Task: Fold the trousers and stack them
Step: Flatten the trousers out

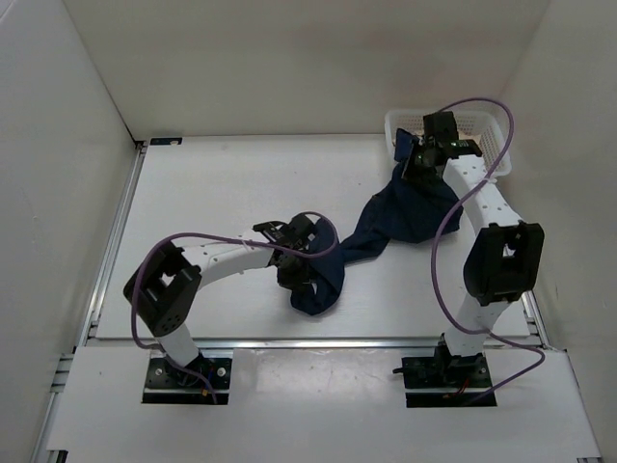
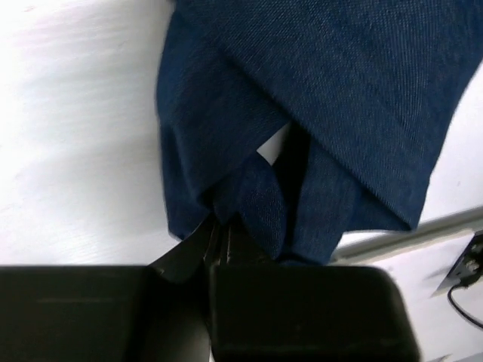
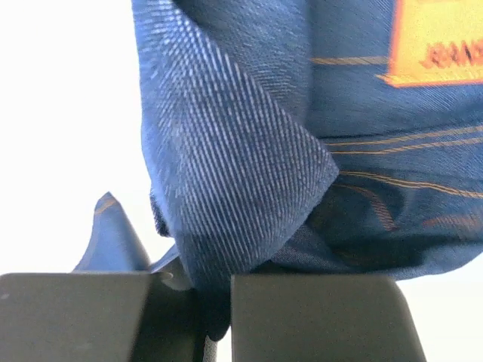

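The trousers [image 1: 400, 217], dark navy jeans, stretch in a crumpled band from the white basket at the back right down to the table's near middle. My left gripper [image 1: 297, 253] is shut on a fold of one leg end [image 2: 249, 151], which lies bunched on the table around it. My right gripper [image 1: 424, 154] is shut on the waist end [image 3: 234, 173], lifted by the basket; tan stitching and an orange label [image 3: 441, 41] show there.
A white mesh basket [image 1: 482, 130] stands at the back right corner, behind the right gripper. White walls close the table on the left, back and right. A metal rail [image 1: 318, 341] runs along the table's near edge.
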